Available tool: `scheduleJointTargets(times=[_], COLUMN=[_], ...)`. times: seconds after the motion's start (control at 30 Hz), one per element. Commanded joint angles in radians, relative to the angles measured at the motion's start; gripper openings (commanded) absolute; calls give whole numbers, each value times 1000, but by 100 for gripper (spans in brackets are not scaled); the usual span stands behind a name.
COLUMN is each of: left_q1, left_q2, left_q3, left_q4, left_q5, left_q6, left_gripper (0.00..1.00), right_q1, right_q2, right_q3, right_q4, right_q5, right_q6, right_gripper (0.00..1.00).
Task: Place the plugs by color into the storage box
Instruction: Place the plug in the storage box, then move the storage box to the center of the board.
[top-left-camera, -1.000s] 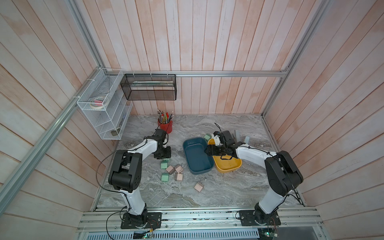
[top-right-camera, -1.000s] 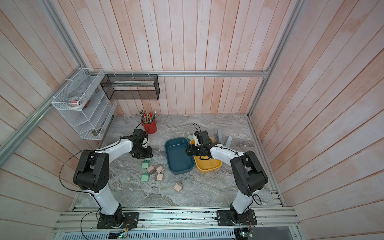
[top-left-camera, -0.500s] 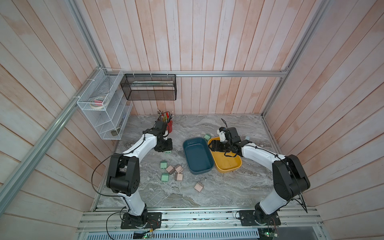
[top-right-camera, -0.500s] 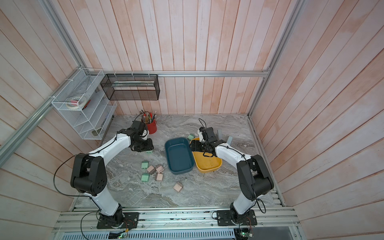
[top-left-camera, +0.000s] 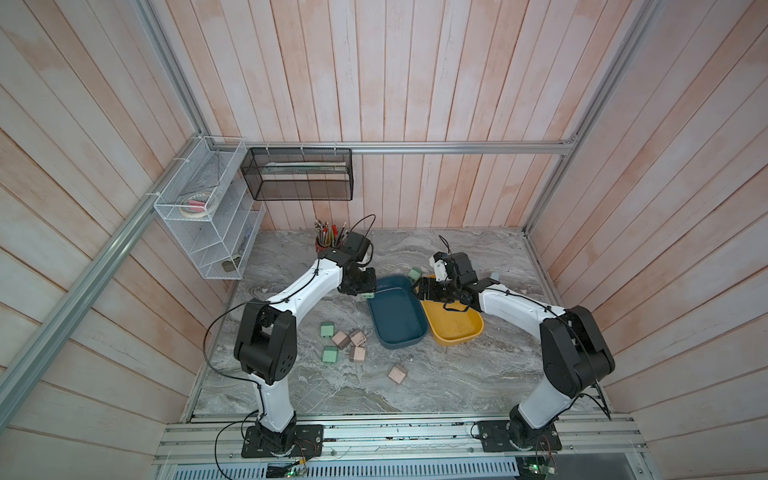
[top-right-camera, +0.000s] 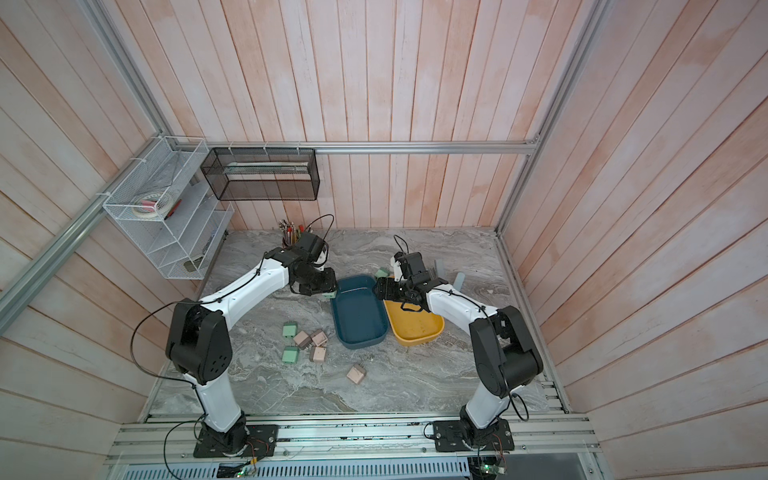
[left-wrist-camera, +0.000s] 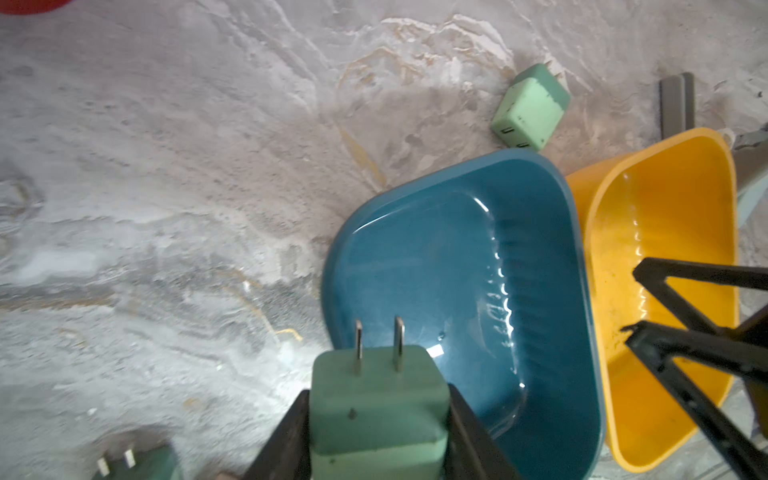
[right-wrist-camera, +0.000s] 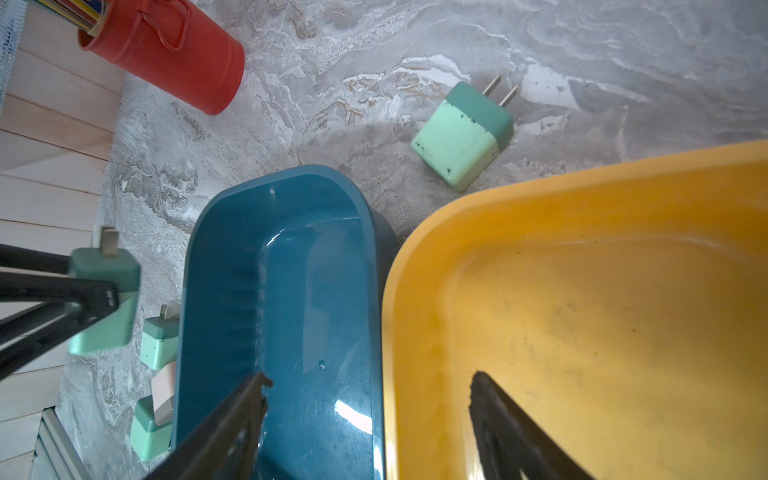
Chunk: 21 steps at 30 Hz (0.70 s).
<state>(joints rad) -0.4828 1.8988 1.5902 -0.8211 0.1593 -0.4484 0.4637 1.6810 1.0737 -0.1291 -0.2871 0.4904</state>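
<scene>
I see left tool (left-wrist-camera: 378, 415) pinching mint green plastic cube plug (left-wrist-camera: 374, 386) near blue plastic tray (right-wrist-camera: 278, 183), right tool (right-wrist-camera: 370, 378) spread above its rim

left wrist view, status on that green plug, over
Left claw shut on the mint green plastic plug, prongs out. Plug at the rim of the empty dark blue plastic tray, not released. Right claw open, empty, over that tray's opposite rim.

I count four green plugs (top-left-camera: 367, 296) (top-left-camera: 414, 273) (top-left-camera: 327, 330) (top-left-camera: 330, 355), four pink plugs (top-left-camera: 341, 338) (top-left-camera: 357, 336) (top-left-camera: 357, 354) (top-left-camera: 397, 374), two trays (top-left-camera: 399, 320) (top-left-camera: 455, 326), one red pencil cup (right-wrist-camera: 166, 54).
</scene>
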Motion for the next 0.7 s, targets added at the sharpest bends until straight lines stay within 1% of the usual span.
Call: scheduleJointTargets(times=[0.0, 0.13, 0.23, 0.33, 0.5, 0.67], left_q1=[-46, -93, -105, -105, -87, -23], left_q2=[76, 156, 191, 203, 223, 189], left_q3=[77, 137, 126, 88, 37, -58], left_q4=[29, 64, 99, 131, 132, 165], left_q5=[15, 19, 17, -8, -63, -82], left_q6=[-67, -102, -123, -128, -92, -61], left_gripper=[47, 48, 48, 48, 48, 48], right_q1=[4, 4, 4, 4, 4, 4], right_q2=[-12, -22, -31, -41, -55, -64], right_q3=[-26, -41, -54, -65, -76, -82], right_q4=[13, 10, 8, 7, 0, -3], right_q5=[-11, -8, -5, -2, 6, 13], right_q6=[19, 19, 20, 23, 23, 28], right_gripper=[80, 80, 80, 80, 80, 80])
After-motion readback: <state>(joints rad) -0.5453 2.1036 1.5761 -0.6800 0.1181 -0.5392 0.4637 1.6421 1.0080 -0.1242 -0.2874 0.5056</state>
